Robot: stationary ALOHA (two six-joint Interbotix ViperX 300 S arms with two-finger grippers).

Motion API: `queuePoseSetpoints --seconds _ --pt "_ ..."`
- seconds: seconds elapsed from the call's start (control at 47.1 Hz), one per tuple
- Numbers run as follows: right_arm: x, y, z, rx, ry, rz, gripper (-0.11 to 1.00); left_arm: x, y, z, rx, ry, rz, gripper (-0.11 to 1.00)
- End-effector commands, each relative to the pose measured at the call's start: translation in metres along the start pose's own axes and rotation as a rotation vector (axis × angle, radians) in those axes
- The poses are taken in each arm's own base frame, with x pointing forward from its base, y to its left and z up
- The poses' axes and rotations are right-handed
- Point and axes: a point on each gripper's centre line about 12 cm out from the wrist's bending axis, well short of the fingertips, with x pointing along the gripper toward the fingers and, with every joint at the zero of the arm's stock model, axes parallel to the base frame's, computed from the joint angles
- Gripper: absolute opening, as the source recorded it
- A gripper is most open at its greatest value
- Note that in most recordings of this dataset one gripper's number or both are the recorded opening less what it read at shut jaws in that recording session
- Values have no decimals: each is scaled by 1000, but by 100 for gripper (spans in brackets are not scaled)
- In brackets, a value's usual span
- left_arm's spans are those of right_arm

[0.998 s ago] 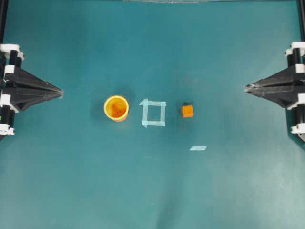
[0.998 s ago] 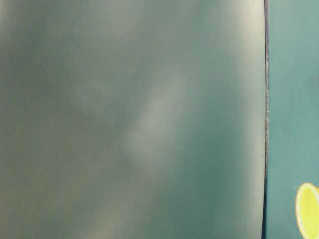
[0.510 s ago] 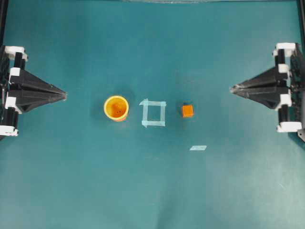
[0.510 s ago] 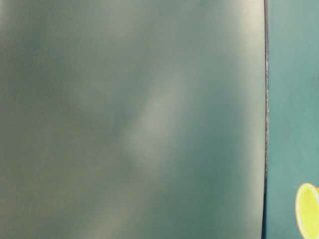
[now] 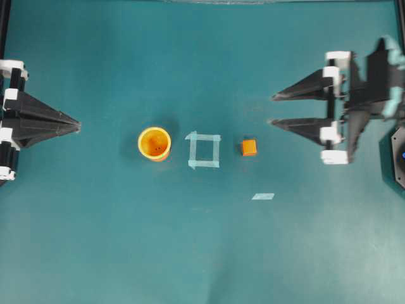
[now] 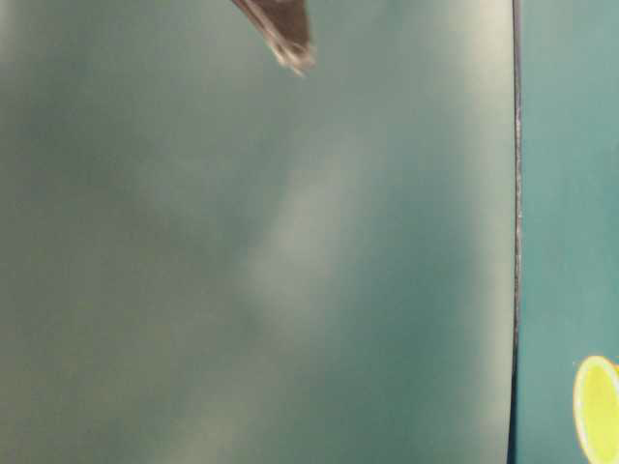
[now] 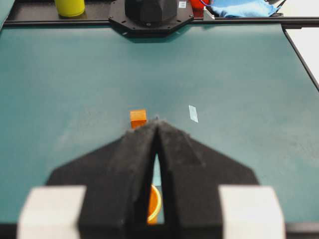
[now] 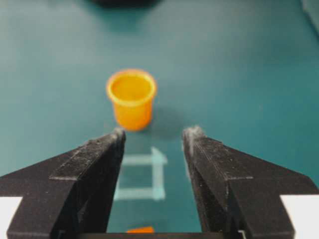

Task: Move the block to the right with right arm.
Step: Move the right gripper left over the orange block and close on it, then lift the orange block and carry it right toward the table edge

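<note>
The block point(image 5: 249, 147) is a small orange cube resting on the teal table, just right of a pale tape square point(image 5: 204, 150). My right gripper point(image 5: 272, 109) hangs open to the block's right and slightly farther back, apart from it, with nothing between its fingers. In the right wrist view the gripper point(image 8: 155, 133) frames the tape square point(image 8: 142, 177), and a sliver of the block point(image 8: 141, 230) shows at the bottom edge. My left gripper point(image 5: 79, 125) stays shut and empty at the far left. The left wrist view has the block point(image 7: 138, 118) just beyond the shut gripper point(image 7: 157, 121).
An orange-yellow cup point(image 5: 154, 144) stands upright left of the tape square. A short tape strip point(image 5: 262, 196) lies in front and to the right of the block. The right arm's base point(image 7: 151, 12), a yellow container point(image 7: 70, 6) and a blue cloth point(image 7: 244, 7) sit beyond the table's far edge.
The right arm has swung in from the right edge toward the block and its jaws have opened. The left gripper has barely shifted. Block and cup have not moved.
</note>
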Motion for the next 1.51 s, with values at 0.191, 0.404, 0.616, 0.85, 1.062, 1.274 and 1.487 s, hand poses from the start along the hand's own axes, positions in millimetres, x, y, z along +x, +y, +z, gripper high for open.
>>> queuePoseSetpoints --seconds 0.191,0.404,0.616,0.85,1.062,1.274,1.487 --pt "42 0 -29 -17 130 1 56 1 0 14 5 -37 -1 0" --pt "60 0 -61 -7 233 3 56 1 0 14 8 -35 -3 0" --pt "66 7 -85 -15 320 22 57 1 0 13 8 -31 -3 0" --pt "69 12 -113 -21 440 36 57 1 0 13 8 -31 -3 0" --pt "75 12 -127 -26 484 37 57 0 0 15 6 -38 -3 0" --pt "82 10 -136 -25 510 32 57 -1 0 16 6 -43 -3 0" --pt "90 5 -133 -22 504 20 56 -1 0 17 5 -43 -3 0"
